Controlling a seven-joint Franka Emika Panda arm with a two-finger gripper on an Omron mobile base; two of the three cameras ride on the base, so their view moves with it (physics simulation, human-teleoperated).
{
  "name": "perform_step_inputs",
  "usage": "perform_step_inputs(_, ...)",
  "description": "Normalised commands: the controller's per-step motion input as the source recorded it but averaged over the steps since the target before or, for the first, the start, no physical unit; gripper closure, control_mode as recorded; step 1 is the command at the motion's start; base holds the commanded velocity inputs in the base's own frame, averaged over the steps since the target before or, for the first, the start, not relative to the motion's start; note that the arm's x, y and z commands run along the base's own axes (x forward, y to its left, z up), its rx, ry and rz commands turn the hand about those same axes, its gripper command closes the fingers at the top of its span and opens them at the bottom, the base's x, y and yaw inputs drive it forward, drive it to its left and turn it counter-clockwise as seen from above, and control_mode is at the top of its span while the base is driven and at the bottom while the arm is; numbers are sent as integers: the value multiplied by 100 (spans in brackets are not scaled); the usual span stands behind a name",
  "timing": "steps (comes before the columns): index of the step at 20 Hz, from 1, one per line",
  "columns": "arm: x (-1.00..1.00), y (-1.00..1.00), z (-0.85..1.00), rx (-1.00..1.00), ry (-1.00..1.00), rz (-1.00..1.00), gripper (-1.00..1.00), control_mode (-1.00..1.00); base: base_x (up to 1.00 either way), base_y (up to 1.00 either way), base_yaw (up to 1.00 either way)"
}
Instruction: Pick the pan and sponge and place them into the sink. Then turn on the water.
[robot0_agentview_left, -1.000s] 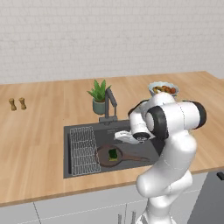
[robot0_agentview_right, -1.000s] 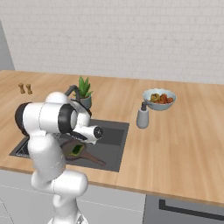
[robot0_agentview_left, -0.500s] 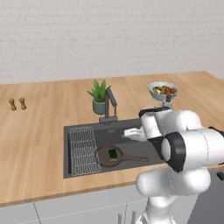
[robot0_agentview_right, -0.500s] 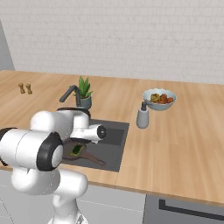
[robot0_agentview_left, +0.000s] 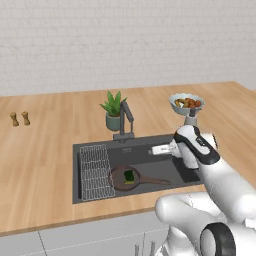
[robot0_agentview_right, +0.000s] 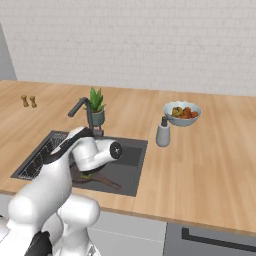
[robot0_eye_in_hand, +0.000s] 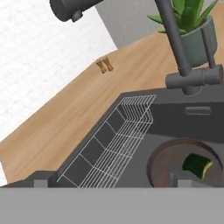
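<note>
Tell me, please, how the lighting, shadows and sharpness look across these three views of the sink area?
Left base view: even, flat light, with no glare on the dark sink; the pan and sponge are slightly soft. Right base view: the same flat light; the soap dispenser casts only a faint shadow. Hand view: tilted, and the faucet and wire rack look soft-edged.
</note>
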Motion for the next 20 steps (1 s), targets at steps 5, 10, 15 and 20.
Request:
perform_step_inputs(5,-28,-15,35,-2,-24,13,-100,-100,0,0,0)
perform_step_inputs(10,1,-20,21,0,-25,16,-100,-100,0,0,0)
perform_step_inputs(15,12,-31,0,0,-33,18,-100,-100,0,0,0)
perform_step_inputs(20,35,-11,0,0,-27,15,-100,-100,0,0,0)
